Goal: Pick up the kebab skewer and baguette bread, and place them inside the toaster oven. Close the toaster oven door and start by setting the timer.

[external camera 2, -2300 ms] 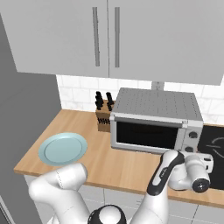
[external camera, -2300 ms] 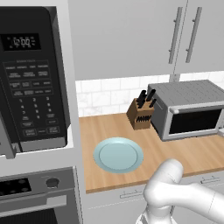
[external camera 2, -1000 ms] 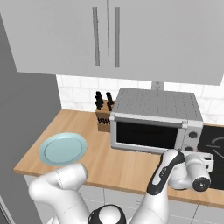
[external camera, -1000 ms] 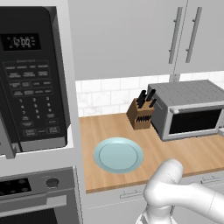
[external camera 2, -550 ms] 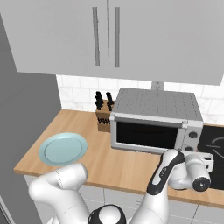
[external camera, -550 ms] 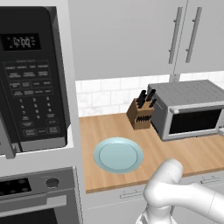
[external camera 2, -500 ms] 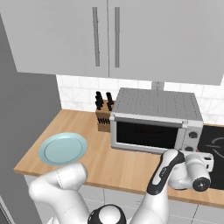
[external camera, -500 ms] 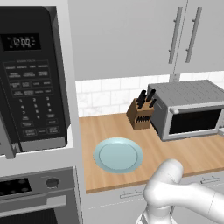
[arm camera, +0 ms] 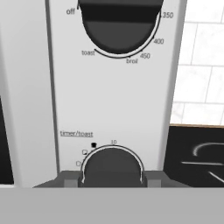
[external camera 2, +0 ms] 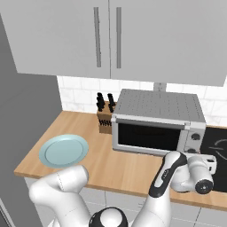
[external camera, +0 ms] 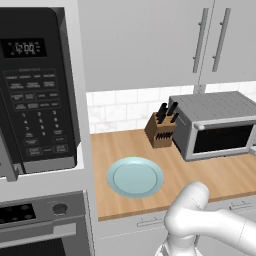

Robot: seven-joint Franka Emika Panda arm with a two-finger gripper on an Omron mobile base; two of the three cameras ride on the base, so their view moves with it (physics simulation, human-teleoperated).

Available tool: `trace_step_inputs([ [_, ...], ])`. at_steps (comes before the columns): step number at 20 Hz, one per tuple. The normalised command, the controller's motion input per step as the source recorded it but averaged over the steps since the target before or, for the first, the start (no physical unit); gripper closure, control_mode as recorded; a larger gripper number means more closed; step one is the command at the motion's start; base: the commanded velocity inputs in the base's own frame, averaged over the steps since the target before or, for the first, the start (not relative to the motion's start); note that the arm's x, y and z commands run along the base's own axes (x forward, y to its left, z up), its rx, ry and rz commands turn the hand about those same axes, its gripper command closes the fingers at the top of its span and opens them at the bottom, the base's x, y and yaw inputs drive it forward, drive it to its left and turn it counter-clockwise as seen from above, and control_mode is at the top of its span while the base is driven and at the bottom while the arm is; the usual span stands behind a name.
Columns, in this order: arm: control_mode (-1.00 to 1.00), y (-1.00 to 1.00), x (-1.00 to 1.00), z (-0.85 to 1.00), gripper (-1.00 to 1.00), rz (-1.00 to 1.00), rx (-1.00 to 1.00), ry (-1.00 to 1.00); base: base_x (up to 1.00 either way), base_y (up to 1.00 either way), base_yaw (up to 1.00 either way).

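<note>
Toaster oven (external camera 2: pixel 155 122) door (external camera 2: pixel 148 137) closed; tool (external camera 2: pixel 212 163) beside its knobs.

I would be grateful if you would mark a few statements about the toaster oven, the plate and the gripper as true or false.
1. The toaster oven door is closed. True.
2. The plate holds the baguette. False: nothing lies on it.
3. The gripper sits at the timer/toast knob, a fingertip on either side. True.
4. The knife block stands to the right of the toaster oven in the left base view. False: it stands on its left.
5. The gripper is at the temperature dial. False: that dial is above it.
</note>
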Motion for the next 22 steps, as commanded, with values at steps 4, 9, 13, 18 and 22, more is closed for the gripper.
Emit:
trace_step_inputs([
  [4,-1.0,0.0,0.0,0.0,1.0,0.0,0.0,0.0,0.0,0.0,0.0],
  [9,-1.0,0.0,0.0,0.0,1.0,0.0,0.0,0.0,0.0,0.0,0.0],
  [13,-1.0,-0.01,-0.13,-0.05,1.0,0.0,0.03,-0.03,0.0,0.0,0.0],
  [18,-1.0,-0.13,-0.15,-0.17,1.0,0.0,0.19,-0.07,0.0,0.0,0.0],
  [22,-1.0,-0.28,-0.12,-0.24,1.0,0.0,0.33,-0.02,0.0,0.0,0.0],
])
